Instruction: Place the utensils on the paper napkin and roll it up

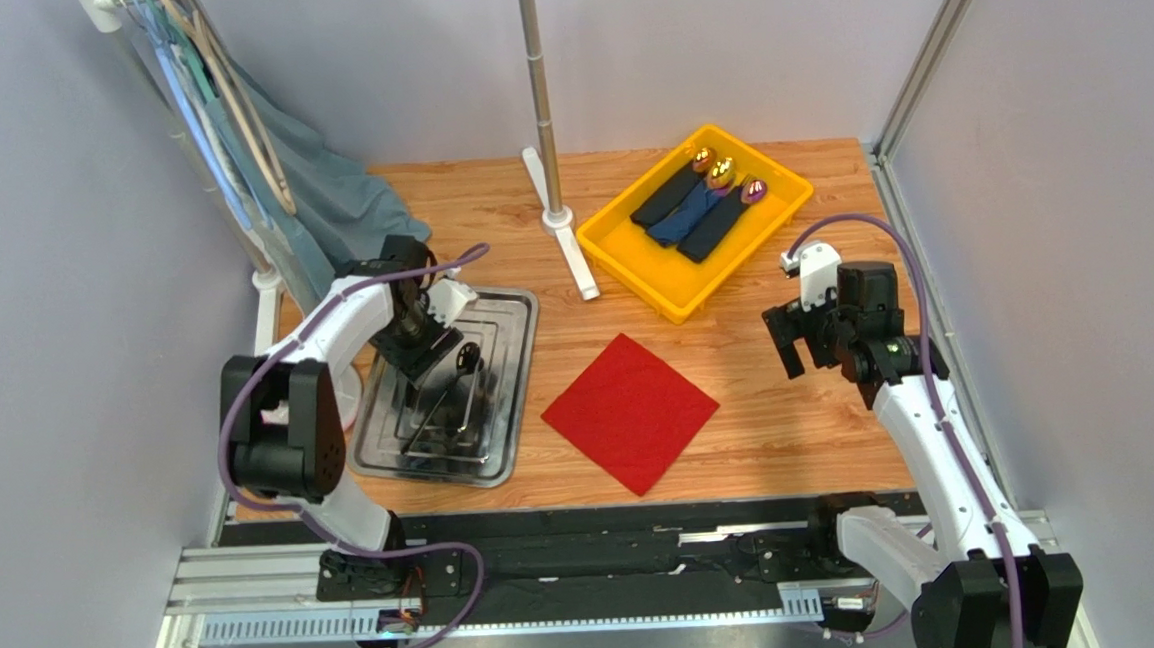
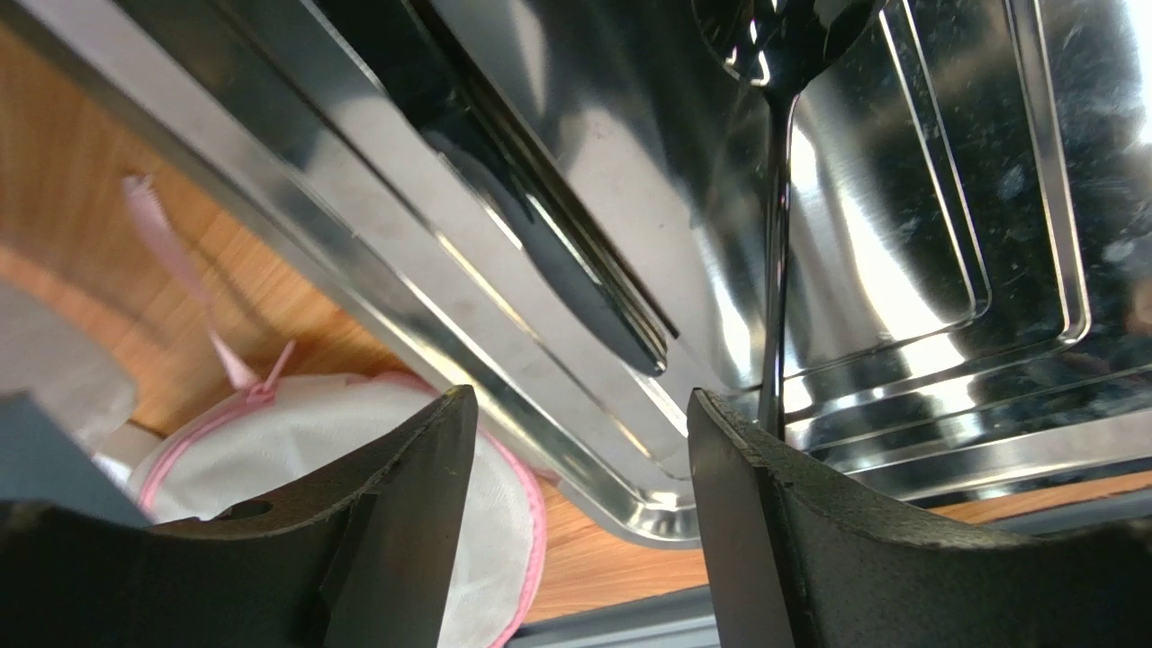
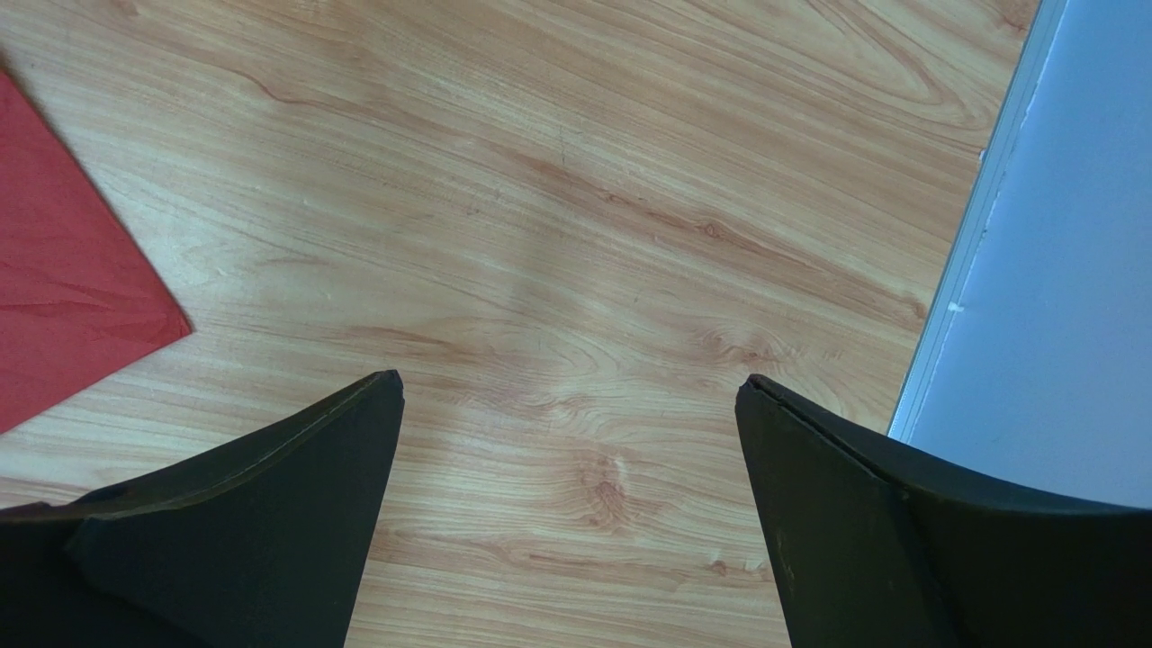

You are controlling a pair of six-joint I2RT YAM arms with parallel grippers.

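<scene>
The red paper napkin (image 1: pixel 631 411) lies flat on the wooden table, turned like a diamond; one corner of it shows in the right wrist view (image 3: pixel 68 297). The dark utensils (image 1: pixel 445 407) lie in the steel tray (image 1: pixel 508 328) at the left. My left gripper (image 1: pixel 422 349) hovers open over the tray. In the left wrist view, the left gripper (image 2: pixel 579 398) is empty, the spoon (image 2: pixel 774 270) runs just beside its right finger, and a dark knife (image 2: pixel 568 257) lies past the tips. My right gripper (image 1: pixel 817 332) is open and empty over bare wood right of the napkin (image 3: pixel 568 382).
A yellow bin (image 1: pixel 617 254) at the back holds dark rolled napkins with gold and purple utensil heads. A metal pole (image 1: pixel 536 86) on a white base stands behind the tray. Cloth (image 1: pixel 326 174) hangs at the back left. A white pink-edged mesh bag (image 2: pixel 338 446) lies beside the tray. A wall (image 3: pixel 1055 270) is close on the right.
</scene>
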